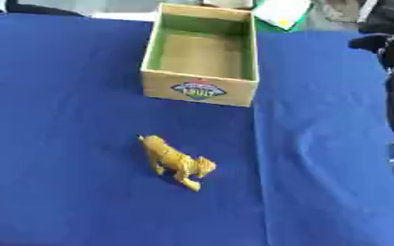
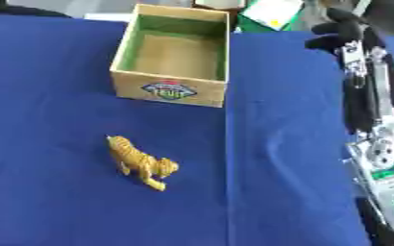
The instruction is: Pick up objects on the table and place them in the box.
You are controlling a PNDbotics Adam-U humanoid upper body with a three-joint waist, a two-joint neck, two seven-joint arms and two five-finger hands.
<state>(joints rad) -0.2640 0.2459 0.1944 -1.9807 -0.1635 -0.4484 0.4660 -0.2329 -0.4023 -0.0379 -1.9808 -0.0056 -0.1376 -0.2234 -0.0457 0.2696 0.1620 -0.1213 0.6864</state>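
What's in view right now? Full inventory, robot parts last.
toy tiger: 1, yellow-orange with stripes, on the cloth in front of the box, untouched
box: 1, tan cardboard, green inner walls, label on front, open and empty, far centre
tablecloth: 1, blue, covers the table
white and green items: past the far edge, cannot make out
right arm: 1, black and silver, along the right edge
right robot hand: 1, black, upper right, above the cloth, finger pose unclear
left robot hand: not in view

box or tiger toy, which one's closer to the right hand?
The box: it sits at the far side of the blue cloth, level with the right hand. The tiger toy lies nearer the camera, farther off.
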